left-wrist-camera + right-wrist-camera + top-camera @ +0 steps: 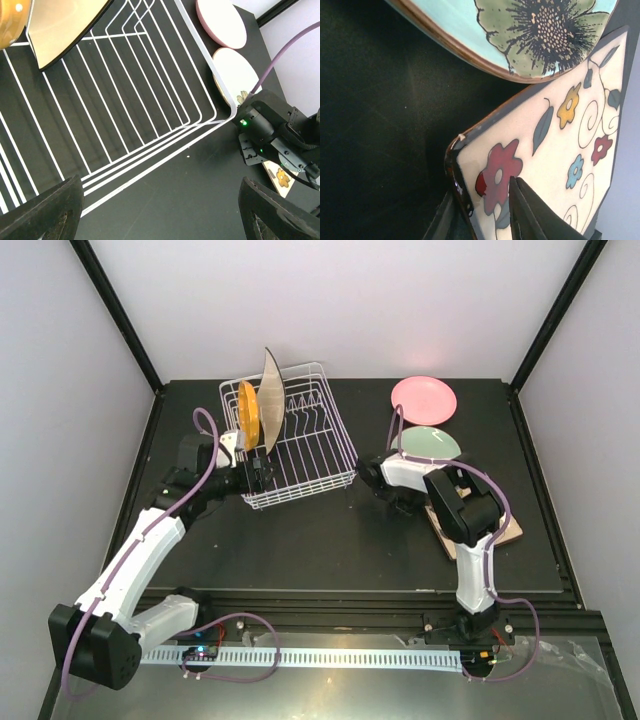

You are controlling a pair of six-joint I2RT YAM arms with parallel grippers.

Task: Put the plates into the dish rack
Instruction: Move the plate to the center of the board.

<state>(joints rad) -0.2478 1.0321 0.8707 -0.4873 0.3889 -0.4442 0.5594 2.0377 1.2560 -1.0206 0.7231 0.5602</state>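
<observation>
a: where's the right hand (480, 205)?

b: at the corner of the square flowered plate (560, 150), low in its wrist view. its fingers (527, 212) straddle that corner: one lies across the painted face by the red flower, the other shows below the dark rim. i cannot tell whether they are pinching it or just sitting either side.

a: and around it?

b: the plate lies flat on the dark tabletop (380, 125). the green plate (520, 30) with the dark flower is just beyond it, at the top of that view, and its edge overlaps the square one's far edge.

a: the left hand (160, 210)?

b: fingers wide apart, at the two bottom corners of its wrist view, nothing between them. it hangs over the near edge of the dish rack (211, 66). in the top view it is at the rack's lower left corner.

a: what's in the rack?

b: two plates on edge at its left end, upper left of centre in the top view: the orange plate (248, 412), and a taller pale plate (271, 400) just right of it.

a: the rest?

b: the pink plate (423, 398) lies flat at the upper right, just above the green one. the square plate, right of centre, is mostly hidden under the right arm.
</observation>
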